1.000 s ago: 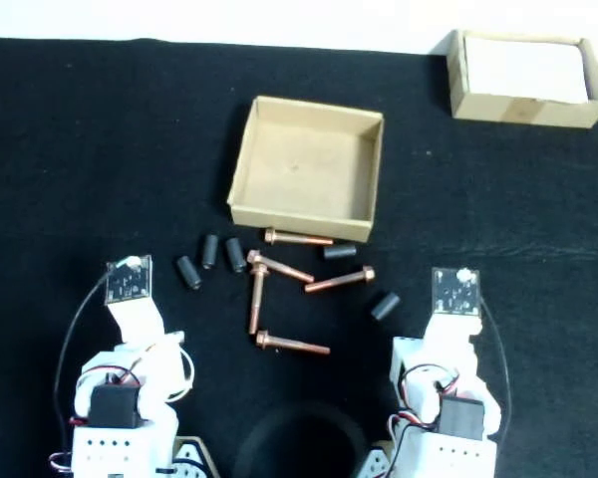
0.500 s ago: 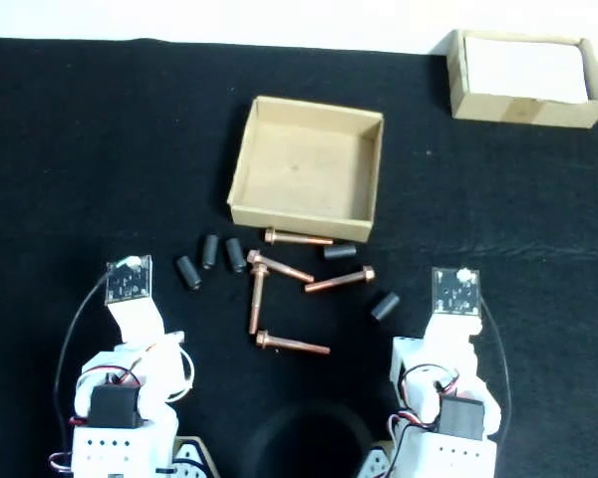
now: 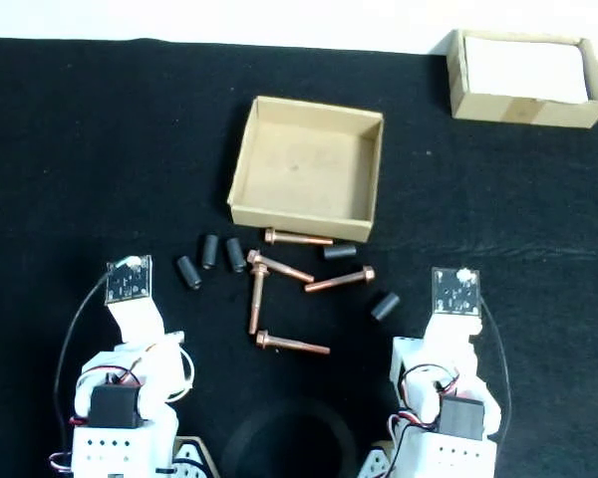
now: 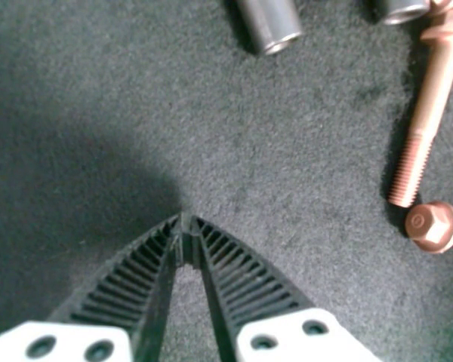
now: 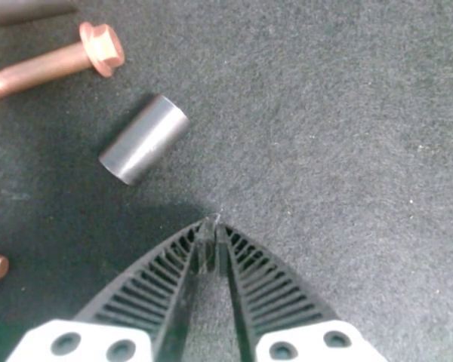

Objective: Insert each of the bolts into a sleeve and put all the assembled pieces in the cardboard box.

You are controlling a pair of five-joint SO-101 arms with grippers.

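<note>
Several copper bolts (image 3: 292,344) and short dark sleeves (image 3: 209,251) lie loose on the black cloth just in front of the open cardboard box (image 3: 241,161). My left arm (image 3: 130,282) is at the near left and my right arm (image 3: 455,292) at the near right, both back from the parts. The left gripper (image 4: 186,228) is shut and holds nothing; a bolt (image 4: 426,113) and two sleeves (image 4: 270,23) lie beyond it. The right gripper (image 5: 211,225) is also shut on nothing, with a sleeve (image 5: 143,139) and a bolt (image 5: 57,64) just ahead of its tips.
A second cardboard box (image 3: 478,100) with a white sheet inside stands at the far right corner. Black cloth (image 3: 100,149) covers the table. A dark round object (image 3: 289,438) sits at the near edge between the arm bases.
</note>
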